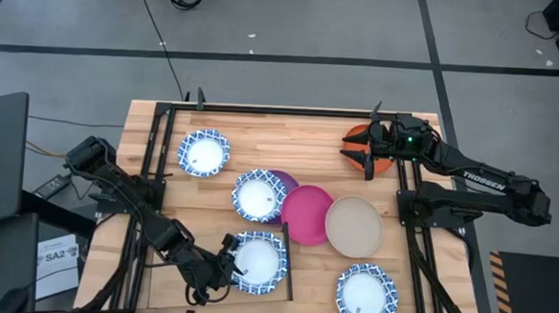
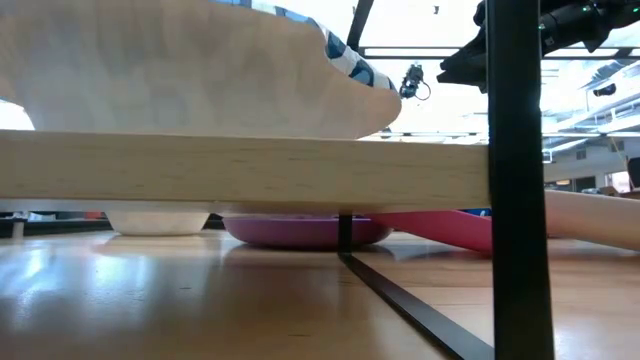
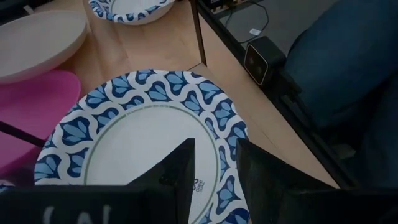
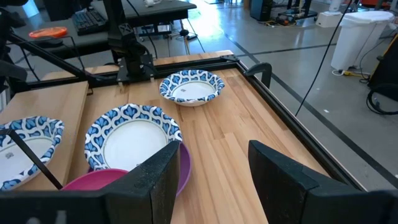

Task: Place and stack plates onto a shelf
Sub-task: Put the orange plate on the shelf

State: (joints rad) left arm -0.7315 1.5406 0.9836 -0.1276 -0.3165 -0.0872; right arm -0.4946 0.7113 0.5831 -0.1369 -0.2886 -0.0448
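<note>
Hovering with the left tool [image 1: 224, 259] parted, gripping nothing, over a light, thin, slippery blue-rimmed plate [image 3: 146, 140] on the shelf [image 2: 250, 170]; probably best pinching the rim.

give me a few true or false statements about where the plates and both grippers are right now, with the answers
1. The left gripper sits at the edge of a white plate with a blue patterned rim on the pale plywood shelf. True.
2. The right gripper is over the round beige plate. False: it is above the solid orange plate at the far right of the slatted wooden table.
3. The round magenta plate lies between a blue-rimmed plate and the beige plate. True.
4. The left gripper is clamped on the magenta plate. False: its fingers stand apart over the blue-rimmed plate.
5. Four blue-rimmed plates show from above. True.
</note>
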